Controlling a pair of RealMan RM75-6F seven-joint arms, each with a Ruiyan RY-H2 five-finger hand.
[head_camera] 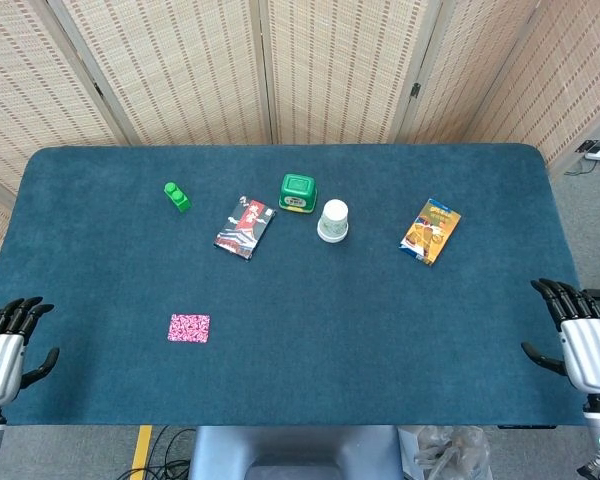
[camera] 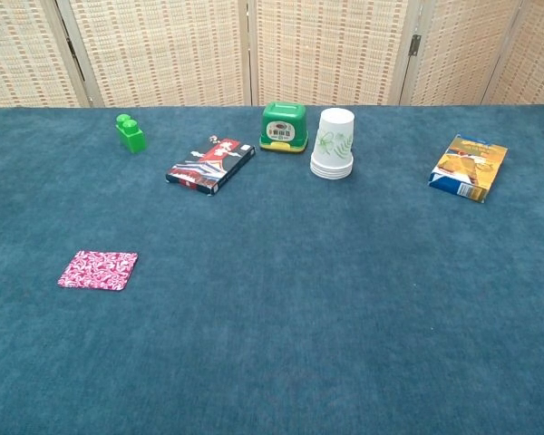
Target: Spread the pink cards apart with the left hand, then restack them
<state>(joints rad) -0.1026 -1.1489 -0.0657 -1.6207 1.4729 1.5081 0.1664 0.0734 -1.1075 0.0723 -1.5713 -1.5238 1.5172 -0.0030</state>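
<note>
The pink cards [head_camera: 189, 328] lie as one neat, flat stack in the lower left of the head view, on the blue table cloth [head_camera: 310, 330], well apart from everything else. In the chest view the same stack [camera: 97, 270] sits at the left, below the middle of the frame.

Our main worry is the grip. The stack looks thin and flush against the soft cloth, so when we press and fan it with our fingers the whole pile may slide as one block, or a top card may skid off to the side. Pressing too hard could also bunch the cloth.

Our left hand [head_camera: 2, 350] rests off the table's lower left corner, fingers spread and holding nothing, some way from the cards. Our right hand [head_camera: 585, 340] sits at the lower right edge of the frame, likewise spread and empty.

Further up the frame lie a green block [head_camera: 177, 196], a dark box [head_camera: 245, 227], a green container [head_camera: 298, 192], a stack of paper cups [head_camera: 332, 220] and a yellow packet [head_camera: 431, 231].
</note>
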